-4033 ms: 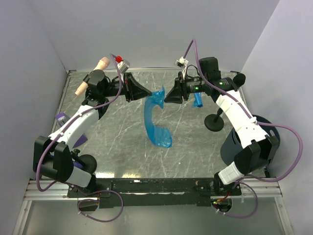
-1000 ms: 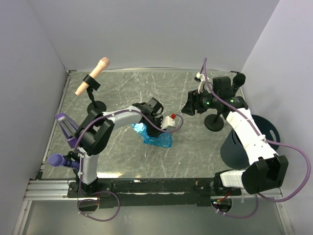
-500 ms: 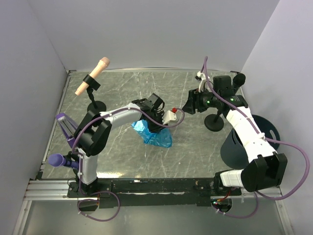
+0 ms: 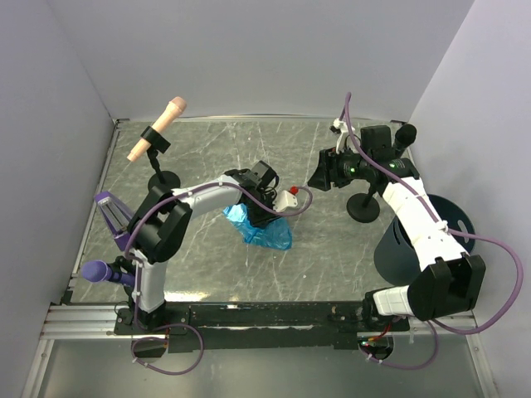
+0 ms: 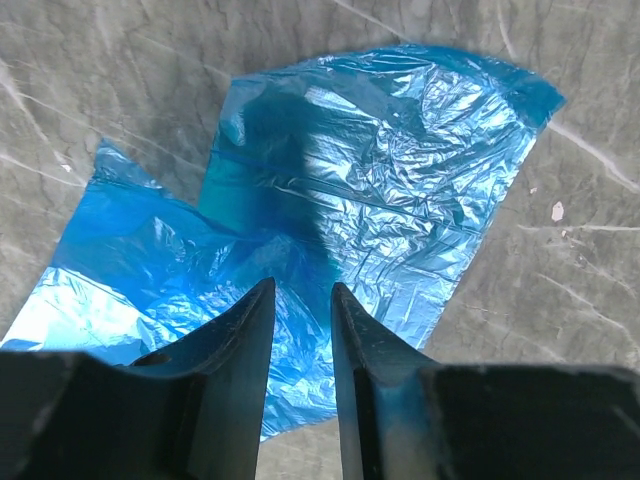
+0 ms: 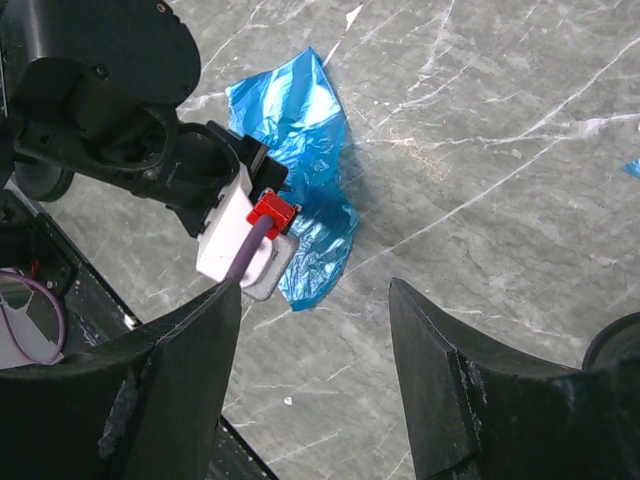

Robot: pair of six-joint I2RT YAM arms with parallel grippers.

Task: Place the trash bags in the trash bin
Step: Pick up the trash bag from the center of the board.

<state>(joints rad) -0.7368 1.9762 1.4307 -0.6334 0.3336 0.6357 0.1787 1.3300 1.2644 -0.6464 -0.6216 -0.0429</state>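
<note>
A crumpled bright-blue trash bag [image 4: 264, 232] lies on the marble table top, left of centre. My left gripper [image 4: 264, 214] points down right over it. In the left wrist view its fingers [image 5: 240, 340] stand a narrow gap apart just above the bag [image 5: 400, 170], with the film showing between them. My right gripper [image 4: 316, 179] hangs wide open and empty to the bag's right. In the right wrist view the bag [image 6: 300, 120] lies beyond its fingers [image 6: 180, 370]. A small blue scrap [image 6: 632, 168] shows at that view's right edge. The dark trash bin [image 4: 415, 249] stands at the right, partly behind my right arm.
A stand with a beige microphone [image 4: 158, 131] rises at the back left on a black round base [image 4: 164, 180]. Another black base [image 4: 365, 209] sits by the right arm, near a black microphone [image 4: 404, 133]. A purple microphone [image 4: 98, 271] lies at the near left.
Four seconds ago the left gripper held the bag hanging in the air. Now it lies crumpled on the table, the left gripper over it and the right gripper drawn back, open.
</note>
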